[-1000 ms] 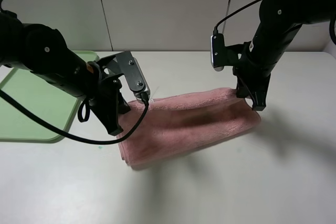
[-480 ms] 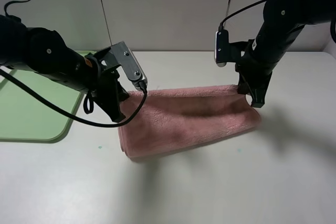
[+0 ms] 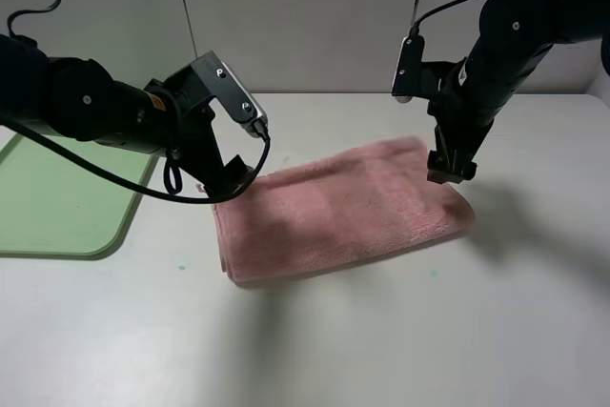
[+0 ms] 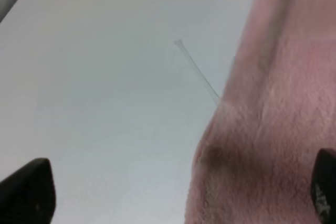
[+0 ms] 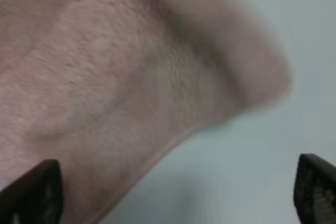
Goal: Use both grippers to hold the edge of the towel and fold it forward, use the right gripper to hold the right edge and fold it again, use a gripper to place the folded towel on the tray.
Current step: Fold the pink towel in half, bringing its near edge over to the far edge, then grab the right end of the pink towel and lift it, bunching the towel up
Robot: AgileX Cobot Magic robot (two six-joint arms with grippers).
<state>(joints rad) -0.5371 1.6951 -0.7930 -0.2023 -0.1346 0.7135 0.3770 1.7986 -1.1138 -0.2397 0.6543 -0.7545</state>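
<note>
The pink towel (image 3: 334,212) lies folded in half and flat on the white table, mid-frame. My left gripper (image 3: 233,181) hovers at the towel's far left corner, open and empty. In the left wrist view its fingertips (image 4: 26,192) stand wide apart, with the towel (image 4: 273,129) to one side. My right gripper (image 3: 446,171) hangs just above the towel's far right corner, open and empty. The right wrist view shows that corner of the towel (image 5: 115,87) below the spread fingertips (image 5: 315,187). The pale-green tray (image 3: 57,207) lies at the far left.
The white table (image 3: 381,331) extends in front of and to the right of the towel. A pale panelled wall (image 3: 305,16) stands behind. The left arm's black cable (image 3: 143,199) loops between the tray and the towel.
Both grippers have let go of the towel's far edge and risen slightly. The raised edge has dropped, and the towel now lies flat.
</note>
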